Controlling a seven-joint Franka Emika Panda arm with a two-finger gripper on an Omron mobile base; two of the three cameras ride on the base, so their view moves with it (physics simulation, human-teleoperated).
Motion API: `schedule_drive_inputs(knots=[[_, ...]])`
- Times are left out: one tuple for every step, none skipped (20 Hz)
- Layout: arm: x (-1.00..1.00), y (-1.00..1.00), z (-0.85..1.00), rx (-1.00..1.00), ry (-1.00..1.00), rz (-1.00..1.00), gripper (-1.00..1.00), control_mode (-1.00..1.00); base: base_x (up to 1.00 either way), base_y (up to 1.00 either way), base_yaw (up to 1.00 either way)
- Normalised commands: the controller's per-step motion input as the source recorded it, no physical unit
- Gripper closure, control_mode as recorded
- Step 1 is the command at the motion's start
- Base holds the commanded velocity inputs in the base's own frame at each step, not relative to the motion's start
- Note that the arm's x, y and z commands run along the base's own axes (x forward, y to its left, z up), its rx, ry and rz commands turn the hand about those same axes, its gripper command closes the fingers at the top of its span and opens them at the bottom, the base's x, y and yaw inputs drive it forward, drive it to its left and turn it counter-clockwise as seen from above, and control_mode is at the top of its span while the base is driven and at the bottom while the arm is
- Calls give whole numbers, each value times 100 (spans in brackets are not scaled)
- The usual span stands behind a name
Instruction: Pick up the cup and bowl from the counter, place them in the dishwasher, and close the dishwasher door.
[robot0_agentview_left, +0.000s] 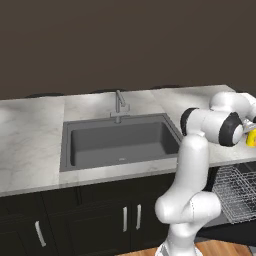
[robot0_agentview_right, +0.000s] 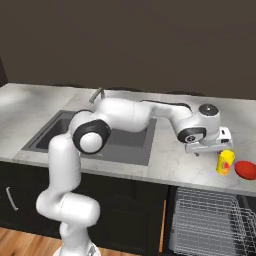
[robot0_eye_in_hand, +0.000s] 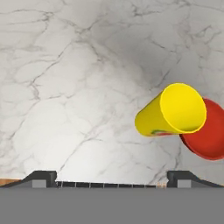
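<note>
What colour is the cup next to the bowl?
Yellow; the cup beside the red bowl shows best in the hand view.

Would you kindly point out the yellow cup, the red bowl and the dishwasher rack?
yellow cup (robot0_agentview_right: 225, 162), right base view, its side wall.
red bowl (robot0_agentview_right: 245, 169), right base view, its outer side.
dishwasher rack (robot0_agentview_right: 205, 220), right base view, its wire floor.

Cup (robot0_agentview_right: 225, 162) is showing bright yellow with a small orange-red mark low on its side, right of frame. Bowl (robot0_agentview_right: 245, 169) beside it is reading plain glossy red. Counter (robot0_agentview_right: 170, 160) is showing pale grey-white with thin grey marble veins. Sink (robot0_agentview_left: 120, 142) at centre frame is rendering dark grey, tap (robot0_agentview_left: 119, 106) dull metal. Cabinets (robot0_agentview_left: 90, 220) along the bottom are showing near-black with silver handles. Rack (robot0_agentview_right: 210, 220) at lower right is showing silver wire against black. Wall (robot0_agentview_left: 125, 40) up top is rendering dark brown.
</note>
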Motion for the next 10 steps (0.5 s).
schedule_drive_inputs(knots=[[28, -29, -16, 0, 1, 0, -100, -100, 0, 0, 0], [30, -29, -16, 0, 1, 0, -100, -100, 0, 0, 0], [31, -29, -16, 0, 1, 0, -100, -100, 0, 0, 0], [33, -29, -16, 0, 1, 0, -100, -100, 0, 0, 0], [34, -29, -16, 0, 1, 0, -100, -100, 0, 0, 0], [34, -27, -14, 0, 1, 0, -100, -100, 0, 0, 0], [36, -26, -15, 0, 2, 0, -100, -100, 0, 0, 0], [34, -24, -16, 0, 2, 0, -100, -100, 0, 0, 0], [35, -20, -17, 0, 2, 0, -100, -100, 0, 0, 0], [39, -14, -20, 0, 4, 0, -100, -100, 0, 0, 0]])
